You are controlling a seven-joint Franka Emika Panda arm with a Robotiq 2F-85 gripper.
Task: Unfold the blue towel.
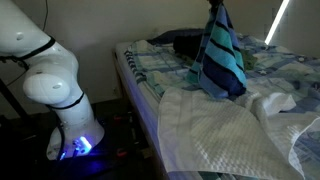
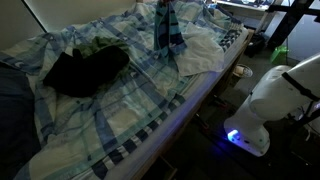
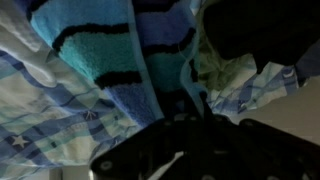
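The blue towel, with teal and dark navy wavy stripes, hangs in the air above the bed, bunched at the top and draping down. It shows in both exterior views. My gripper is at the top edge of the picture, shut on the towel's upper end. In the wrist view the towel hangs away from my dark fingers, which pinch a fold of it. The towel's lower edge hangs just above the bedding.
A large white waffle blanket lies crumpled at the bed's edge below the towel, also in an exterior view. A dark garment pile sits on the pale blue plaid sheet. The arm's base stands beside the bed.
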